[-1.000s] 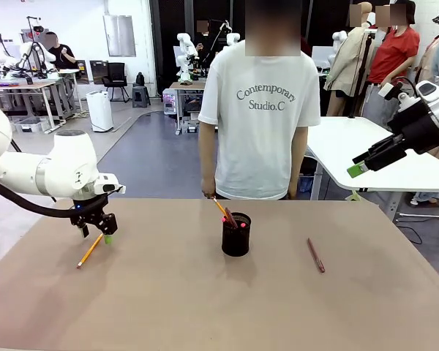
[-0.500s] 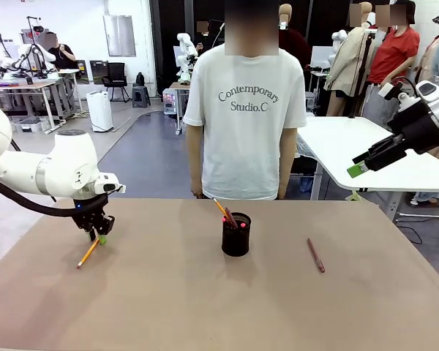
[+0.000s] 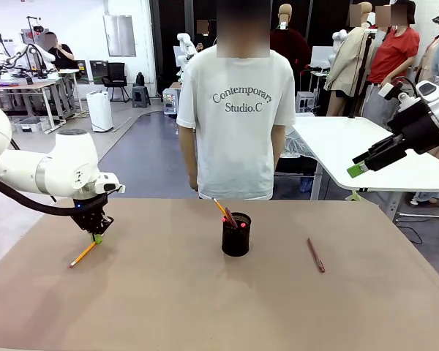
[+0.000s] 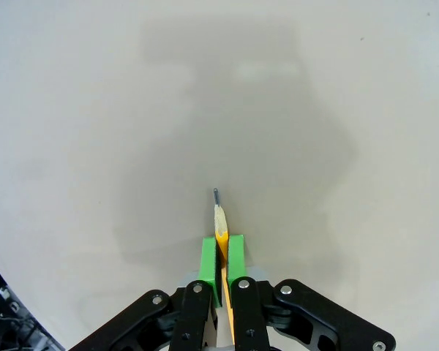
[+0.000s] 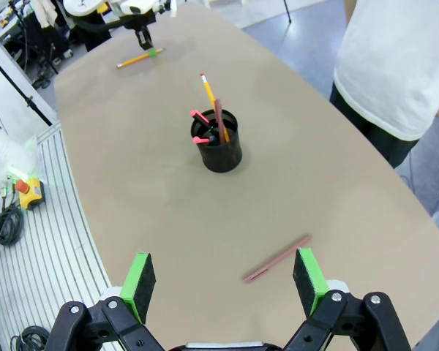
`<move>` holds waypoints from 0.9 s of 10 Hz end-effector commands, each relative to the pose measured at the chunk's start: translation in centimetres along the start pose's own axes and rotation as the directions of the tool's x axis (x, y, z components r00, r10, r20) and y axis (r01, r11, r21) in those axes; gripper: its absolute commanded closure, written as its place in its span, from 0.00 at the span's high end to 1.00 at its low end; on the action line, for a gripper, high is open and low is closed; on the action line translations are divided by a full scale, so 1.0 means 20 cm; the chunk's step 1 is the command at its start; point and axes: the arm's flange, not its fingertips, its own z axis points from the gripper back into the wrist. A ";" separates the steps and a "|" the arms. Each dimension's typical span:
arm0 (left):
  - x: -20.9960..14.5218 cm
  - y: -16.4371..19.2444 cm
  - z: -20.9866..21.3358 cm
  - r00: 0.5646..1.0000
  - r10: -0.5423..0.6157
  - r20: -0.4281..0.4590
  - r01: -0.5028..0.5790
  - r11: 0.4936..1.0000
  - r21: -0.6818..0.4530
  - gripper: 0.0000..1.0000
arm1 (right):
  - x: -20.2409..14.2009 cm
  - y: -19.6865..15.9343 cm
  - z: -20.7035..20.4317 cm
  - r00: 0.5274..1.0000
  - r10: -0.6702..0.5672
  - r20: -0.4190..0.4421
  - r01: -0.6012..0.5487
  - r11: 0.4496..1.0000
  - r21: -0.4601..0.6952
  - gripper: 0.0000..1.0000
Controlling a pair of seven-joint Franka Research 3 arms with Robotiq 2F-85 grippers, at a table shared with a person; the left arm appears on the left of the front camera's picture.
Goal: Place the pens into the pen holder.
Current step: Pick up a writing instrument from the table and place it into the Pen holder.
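The left gripper (image 3: pixel 96 235) sat low over the table (image 3: pixel 205 307), far to the left of the pen holder (image 3: pixel 235 234), its green pads pinched together on a yellow pencil (image 3: pixel 82 254). In the left wrist view the pads held the pencil close to its sharpened end, with the tip poking out just past them. In the front view the long remainder slanted down and away from the holder, and I could not tell whether its far end rested on the table. The holder stood upright with a second pencil and some red-tipped pens already leaning in it. A reddish-brown pen (image 3: pixel 316 255) lay flat to the right of the holder, near it but apart. The right gripper (image 3: pixel 358 170) hung high and farther right of the holder, jaws spread wide and empty. The main risk was that end grip: with most of the pencil's length outside the pads, it could pivot or slip on the way to the holder. A swinging tail could strike the holder's rim or the leaning pens, tipping the light mesh cup or dropping the pencil beside it
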 end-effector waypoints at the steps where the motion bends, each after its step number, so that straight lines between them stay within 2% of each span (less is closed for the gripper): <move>1: -0.04 0.00 0.05 1.000 0.004 -0.022 -0.005 0.999 -0.033 0.00 | 0.01 0.00 0.00 1.000 0.001 0.014 -0.001 1.000 0.002 1.00; 3: -0.06 0.03 0.20 0.999 -0.007 0.031 0.014 0.973 -0.231 0.00 | 0.01 0.00 0.00 1.000 0.001 0.014 -0.001 1.000 0.002 1.00; 5: -0.10 0.07 0.39 0.993 -0.025 0.111 0.069 0.911 -0.407 0.00 | 0.01 0.00 0.00 1.000 0.001 0.014 -0.001 1.000 0.002 1.00; 6: -0.13 0.08 0.47 0.985 -0.056 0.165 0.129 0.872 -0.473 0.00 | 0.01 0.00 0.00 1.000 0.001 0.014 -0.001 1.000 0.002 1.00; 7: -0.14 0.08 0.53 0.977 -0.070 0.201 0.163 0.854 -0.493 0.00 | 0.01 0.00 0.00 1.000 0.001 0.014 -0.001 1.000 0.002 1.00; 8: -0.15 0.07 0.58 0.967 -0.083 0.241 0.207 0.807 -0.553 0.00 | 0.01 0.00 0.00 1.000 0.001 0.014 -0.001 1.000 0.002 1.00; 9: -0.17 0.05 0.64 0.947 -0.103 0.305 0.282 0.723 -0.631 0.00 | 0.01 0.00 0.00 1.000 0.001 0.014 -0.001 1.000 0.002 1.00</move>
